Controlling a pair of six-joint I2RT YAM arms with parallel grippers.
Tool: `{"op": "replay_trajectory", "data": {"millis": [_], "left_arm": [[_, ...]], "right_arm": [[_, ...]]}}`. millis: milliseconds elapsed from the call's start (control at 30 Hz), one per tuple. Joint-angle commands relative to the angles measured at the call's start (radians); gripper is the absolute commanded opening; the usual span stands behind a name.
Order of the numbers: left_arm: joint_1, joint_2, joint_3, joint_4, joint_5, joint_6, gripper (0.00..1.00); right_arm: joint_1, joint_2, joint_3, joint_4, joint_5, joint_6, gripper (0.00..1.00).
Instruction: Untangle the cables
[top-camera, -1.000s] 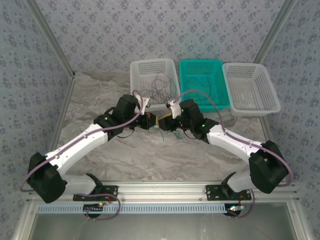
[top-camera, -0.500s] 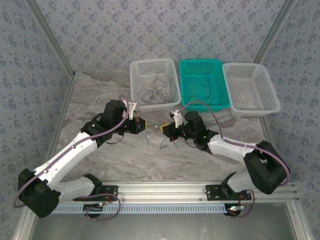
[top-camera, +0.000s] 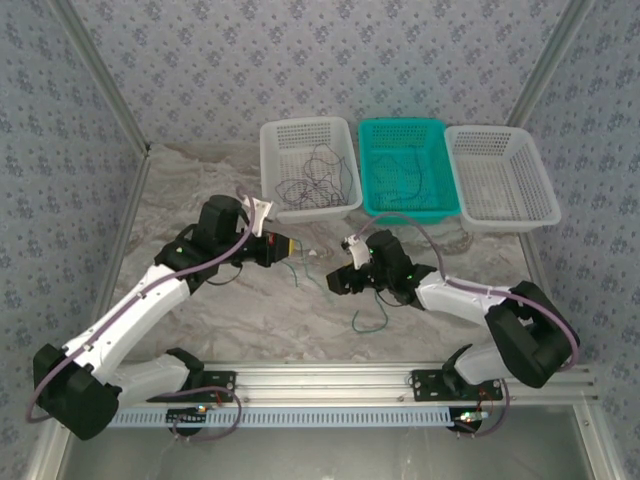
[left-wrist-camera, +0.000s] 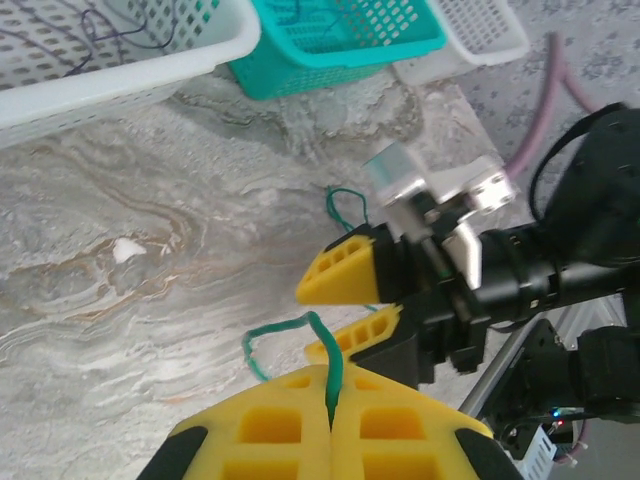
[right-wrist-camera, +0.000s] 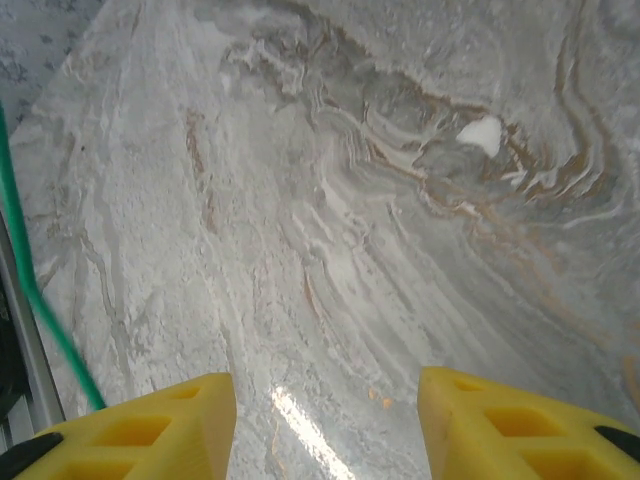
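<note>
My left gripper is shut on a thin teal-green cable that sticks out between its yellow pads and dangles to the table. The right gripper faces it a short way off, open, with bare table between its fingers; its yellow fingers also show in the left wrist view. A second green cable lies loose on the table below the right gripper, and a green strand runs down the left edge of the right wrist view.
Three baskets stand in a row at the back: a white one holding dark thin cables, a teal one with a few thin wires, and another white one. Metal frame posts flank the marbled table.
The two grippers have drawn apart. The left one moved left with its green cable still pinched. The right one opened and a green cable dropped onto the table near it.
</note>
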Motion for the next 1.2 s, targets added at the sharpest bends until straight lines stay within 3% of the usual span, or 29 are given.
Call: {"op": "replay_trajectory", "data": {"millis": [0, 233, 433, 533, 800, 867, 967, 1000, 1067, 1167], "left_arm": [[0.001, -0.028, 0.040, 0.046, 0.021, -0.008, 0.00], [0.000, -0.042, 0.029, 0.021, -0.036, 0.003, 0.00], [0.001, -0.021, 0.029, 0.044, -0.009, -0.002, 0.00], [-0.002, -0.013, 0.030, 0.058, 0.002, -0.009, 0.00], [-0.008, -0.007, 0.031, 0.095, 0.019, -0.026, 0.00], [-0.009, -0.011, 0.030, 0.094, 0.014, -0.029, 0.00], [-0.011, -0.020, 0.026, 0.085, 0.008, -0.025, 0.00], [-0.012, -0.023, 0.026, 0.078, 0.003, -0.020, 0.00], [-0.014, -0.036, 0.025, 0.059, -0.016, -0.003, 0.00], [-0.017, -0.068, 0.009, 0.065, -0.021, 0.012, 0.21]], "right_arm": [[0.015, 0.029, 0.033, 0.000, 0.019, 0.005, 0.53], [0.017, -0.008, 0.019, 0.077, -0.094, 0.085, 0.54], [0.018, -0.148, -0.025, 0.078, 0.026, 0.166, 0.55], [0.028, -0.195, -0.021, 0.109, 0.027, 0.179, 0.60], [0.083, -0.018, 0.082, 0.172, -0.016, 0.150, 0.59], [0.088, 0.034, 0.109, 0.188, -0.026, 0.151, 0.48], [0.087, 0.052, 0.111, 0.228, 0.011, 0.166, 0.06], [0.083, 0.032, 0.104, 0.231, 0.033, 0.172, 0.01], [0.080, -0.040, 0.081, 0.216, 0.087, 0.170, 0.00], [0.042, -0.194, 0.053, 0.122, 0.185, 0.160, 0.00]]}}
